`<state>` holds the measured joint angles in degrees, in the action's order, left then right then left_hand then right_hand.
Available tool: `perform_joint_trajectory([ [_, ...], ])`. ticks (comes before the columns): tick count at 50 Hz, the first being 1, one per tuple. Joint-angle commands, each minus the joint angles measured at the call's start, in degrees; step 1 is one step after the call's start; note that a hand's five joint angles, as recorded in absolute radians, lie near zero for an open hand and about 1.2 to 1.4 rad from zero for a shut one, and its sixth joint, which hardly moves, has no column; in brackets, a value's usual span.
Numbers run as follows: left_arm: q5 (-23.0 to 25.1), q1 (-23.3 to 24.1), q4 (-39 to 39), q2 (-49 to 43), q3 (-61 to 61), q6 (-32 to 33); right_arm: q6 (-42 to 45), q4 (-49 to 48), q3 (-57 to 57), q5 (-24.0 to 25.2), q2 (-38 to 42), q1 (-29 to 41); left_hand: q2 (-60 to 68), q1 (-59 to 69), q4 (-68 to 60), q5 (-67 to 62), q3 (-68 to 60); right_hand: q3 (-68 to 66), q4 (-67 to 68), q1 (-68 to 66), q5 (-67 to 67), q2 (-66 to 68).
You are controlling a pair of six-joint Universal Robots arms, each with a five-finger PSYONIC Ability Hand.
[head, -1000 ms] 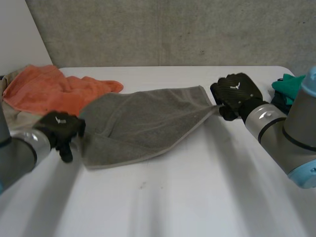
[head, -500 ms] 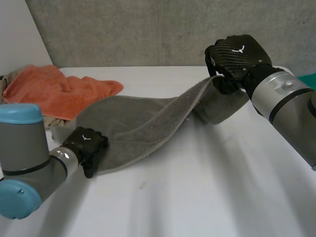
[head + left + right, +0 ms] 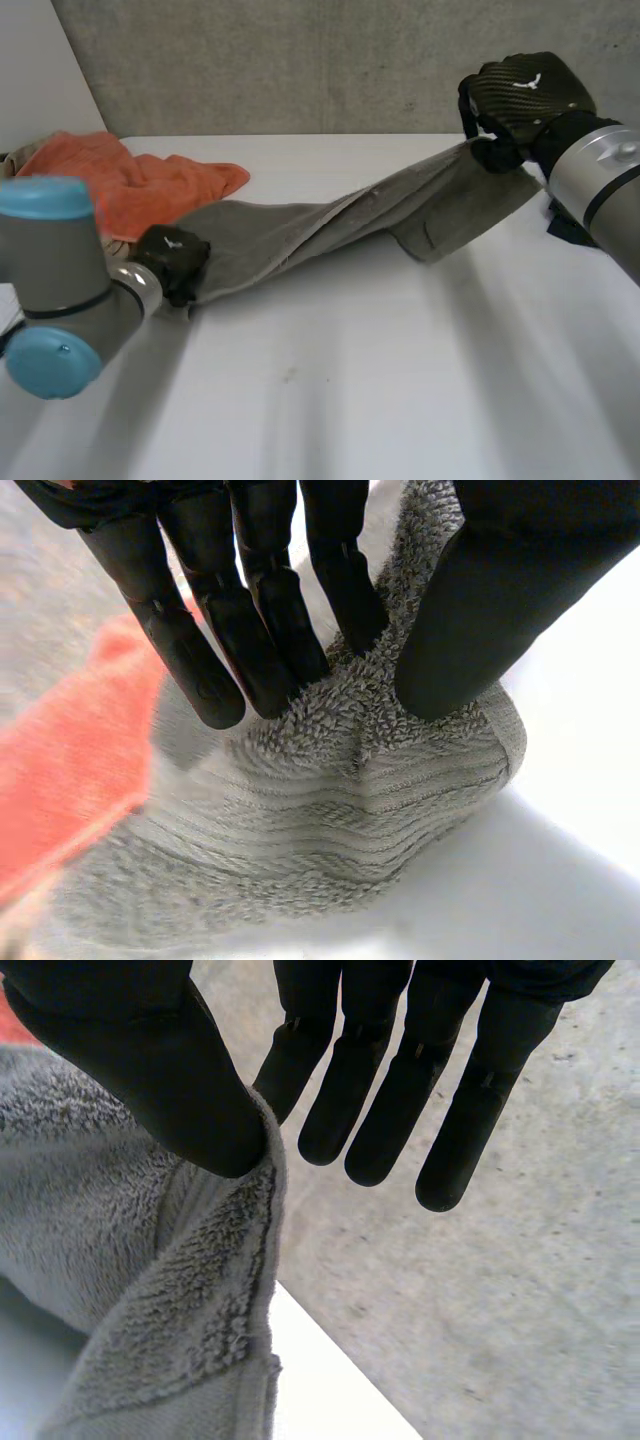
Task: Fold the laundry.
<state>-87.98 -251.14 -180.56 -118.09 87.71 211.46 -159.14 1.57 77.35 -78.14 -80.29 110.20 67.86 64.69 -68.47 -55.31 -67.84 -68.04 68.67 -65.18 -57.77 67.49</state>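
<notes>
A: Strung right across the white table (image 3: 400, 400), that grey towel (image 3: 330, 225), low at one end, high at the other, one hand on each.

B: Starting with the left hand (image 3: 172, 262): down at table level, clamped on the towel's end nearest the orange cloth (image 3: 120, 185).

A: Backed up from the left wrist. Straight fingers (image 3: 260, 630) on one face of the bunched terry, thumb (image 3: 500, 610) on the other, pinching a thick fold. Orange cloth just beside the hand there too.

B: And over to the right hand (image 3: 520, 100): lifted well clear of the table, up in front of the grey wall (image 3: 300, 60), gripping the towel's opposite end.

A: Close in from the right wrist: hemmed edge trapped between the thumb and the nearest finger, the other fingers straight and off the cloth.

B: Hanging how, in between?

A: Sloping from the raised hand down to the low one, drawn into a long, creased band. One loose flap drooping beneath the right hand toward the table. Touching it or not, cannot tell.

B: And the orange cloth?

A: Heaped at the table's far left corner, just beside the grey towel's low end.
</notes>
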Motion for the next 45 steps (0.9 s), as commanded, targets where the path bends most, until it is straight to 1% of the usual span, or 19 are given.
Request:
perform_joint_trajectory([
  [1, 3.0, -2.5, 11.8, 20.6, -2.8, -2.4, 12.3, 4.7, -2.1, 0.1, -4.3, -4.0, 12.1, 15.3, -11.5, -14.7, -12.2, -12.0, 11.3, -14.8, -12.2, 12.5],
  [5, 6.1, -4.4, 17.5, 30.3, -8.6, -5.0, 14.8, 7.0, -4.7, -0.3, -7.0, -4.9, 12.1, 15.3, -11.5, -14.7, -12.2, -12.0, 11.3, -14.8, -12.2, 12.5],
  [9, 8.9, -6.3, 22.9, 34.4, -15.2, -8.3, 14.0, 9.1, -7.4, -0.3, -9.7, -5.6, 12.1, 15.3, -11.5, -14.7, -12.2, -12.0, 11.3, -14.8, -12.2, 12.5],
  [12, 9.8, -7.3, 26.7, 32.8, -19.8, -10.1, 13.4, 10.6, -8.4, 0.2, -10.9, -5.7, 12.1, 15.3, -11.5, -14.7, -12.2, -12.0, 11.3, -14.8, -12.2, 12.5],
  [17, 9.1, -6.6, 31.2, 26.3, -24.6, -10.6, 13.4, 11.3, -8.3, 0.5, -10.6, -5.4, 12.1, 15.3, -11.5, -14.7, -12.2, -12.0, 11.3, -14.8, -12.2, 12.5],
  [21, 7.7, -5.2, 32.6, 19.2, -27.1, -9.9, 13.9, 11.3, -8.0, 0.4, -6.4, -5.1, 12.1, 15.3, -11.5, -14.7, -12.2, -12.0, 11.3, -14.8, -12.2, 12.5],
  [24, 6.2, -4.4, 32.0, 12.6, -29.6, -8.2, 15.5, 11.3, -8.4, -0.3, -0.9, -4.4, 12.1, 15.3, -11.5, -14.7, -12.2, -12.0, 11.3, -14.8, -12.2, 12.5],
  [25, 5.5, -3.9, 31.4, 9.1, -31.3, -7.2, 16.6, 11.3, -8.9, -0.7, 2.1, -4.0, 12.1, 15.3, -11.5, -14.7, -12.2, -12.0, 11.3, -14.8, -12.2, 12.5],
  [28, 5.4, -3.0, 29.7, 4.5, -34.7, -5.4, 17.5, 10.0, -10.4, -1.6, 6.2, -3.5, 12.1, 15.3, -11.5, -14.7, -12.2, -12.0, 11.3, -14.8, -12.2, 12.5],
  [31, 5.3, -1.6, 25.3, -0.9, -41.6, -3.8, 16.8, 6.0, -14.1, -2.8, 11.0, -1.4, 12.1, 15.3, -11.5, -14.7, -12.2, -12.0, 11.3, -14.8, -12.2, 12.5],
  [32, 5.5, -1.3, 22.3, -3.0, -46.0, -3.8, 15.7, 2.2, -16.6, -3.9, 13.1, -0.3, 12.1, 15.3, -11.5, -14.7, -12.2, -12.0, 11.3, -14.8, -12.2, 12.5],
  [35, 5.5, -1.1, 17.8, -5.5, -52.8, -4.4, 13.5, -4.5, -21.0, -6.2, 15.7, 0.5, 12.1, 15.3, -11.5, -14.7, -12.2, -12.0, 11.3, -14.8, -12.2, 12.5],
  [36, 5.2, -1.0, 14.0, -6.6, -57.7, -5.5, 11.4, -10.1, -24.1, -8.6, 17.1, 0.4, 12.1, 15.3, -11.5, -14.7, -12.2, -12.0, 11.3, -14.8, -12.2, 12.5],
  [38, 4.8, -0.9, 10.7, -6.9, -62.1, -6.8, 9.5, -16.1, -26.9, -11.2, 18.0, 0.2, 12.1, 15.3, -11.5, -14.7, -12.2, -12.0, 11.3, -14.8, -12.2, 12.5],
  [39, 4.1, -0.9, 7.0, -6.9, -65.8, -8.7, 8.5, -19.0, -28.1, -12.5, 18.3, 0.2, 12.1, 15.3, -11.5, -14.7, -12.2, -12.0, 11.3, -14.8, -12.2, 12.5],
  [40, 3.6, -0.9, 5.3, -6.9, -67.5, -9.8, 6.9, -24.3, -30.0, -14.8, 18.5, 0.0, 12.1, 15.3, -11.5, -14.7, -12.2, -12.0, 11.3, -14.8, -12.2, 12.5],
  [42, 2.4, -0.9, 2.5, -6.6, -69.9, -12.0, 5.6, -28.8, -31.1, -16.3, 18.4, 0.0, 12.1, 15.3, -11.5, -14.7, -12.2, -12.0, 11.3, -14.8, -12.2, 12.5],
  [43, 1.2, -0.8, 0.5, -6.4, -71.6, -14.0, 4.8, -32.8, -32.0, -16.9, 18.1, -0.1, 12.1, 15.3, -11.5, -14.7, -12.2, -12.0, 11.3, -14.8, -12.2, 12.5],
  [45, 0.4, -0.8, -0.5, -6.0, -72.2, -15.6, 4.7, -34.6, -32.1, -16.8, 17.6, 0.0, 12.1, 15.3, -11.5, -14.7, -12.2, -12.0, 11.3, -14.8, -12.2, 12.5],
])
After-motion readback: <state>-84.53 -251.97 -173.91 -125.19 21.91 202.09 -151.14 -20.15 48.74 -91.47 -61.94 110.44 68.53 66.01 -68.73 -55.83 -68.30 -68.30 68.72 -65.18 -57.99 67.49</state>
